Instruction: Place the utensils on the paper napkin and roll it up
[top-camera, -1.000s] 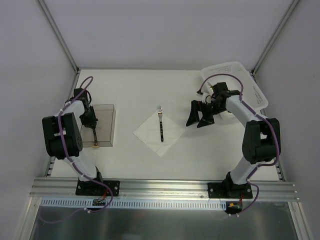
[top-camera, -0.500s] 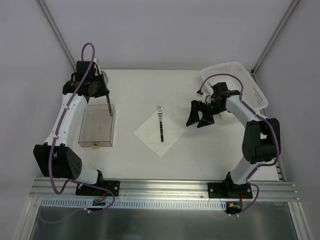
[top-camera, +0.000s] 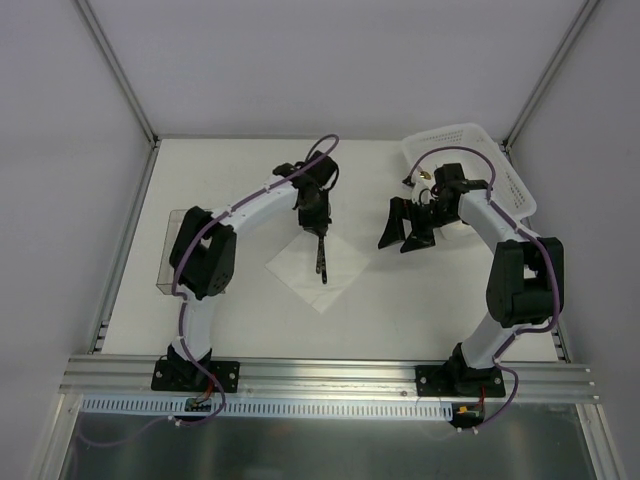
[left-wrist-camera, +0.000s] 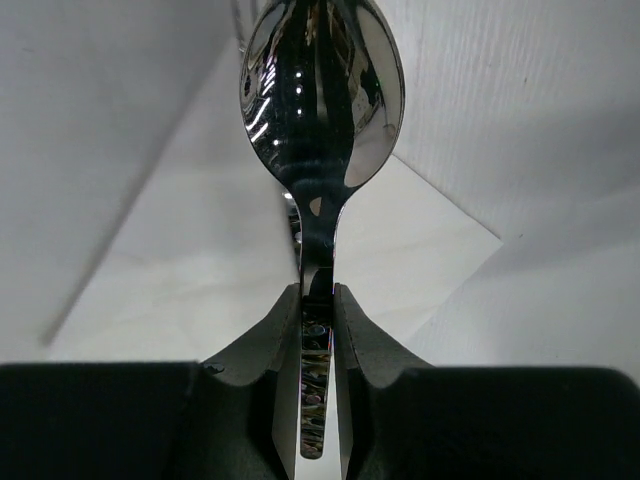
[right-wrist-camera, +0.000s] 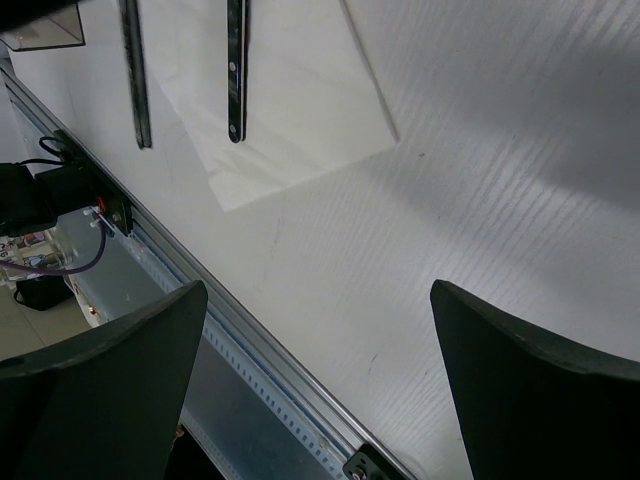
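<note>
Two utensils are in play: a fork (top-camera: 323, 265) lying along the middle of the paper napkin (top-camera: 298, 268), and a spoon (left-wrist-camera: 322, 95) clamped by its handle in the left pincer (left-wrist-camera: 318, 292), which hangs over the napkin's far half, close above the fork. The step in hand looks like laying down this second piece. Rolling is not begun, since the sheet lies flat on the bench (top-camera: 260, 320). Next, the left arm would need to lower the spoon until it rests flat alongside the fork, then let go without dragging the thin paper. The right pincer (top-camera: 407, 230) hovers with its jaws wide apart and nothing between them, between the napkin and the white basket (top-camera: 505, 185). From above, the left wrist covers the fork's tines and the spoon merges with the fork's dark line, so I cannot tell how high the spoon sits. A clear box (top-camera: 167, 265) at the left is partly behind the left arm, and whether more cutlery waits in it or in the basket cannot be made out.
</note>
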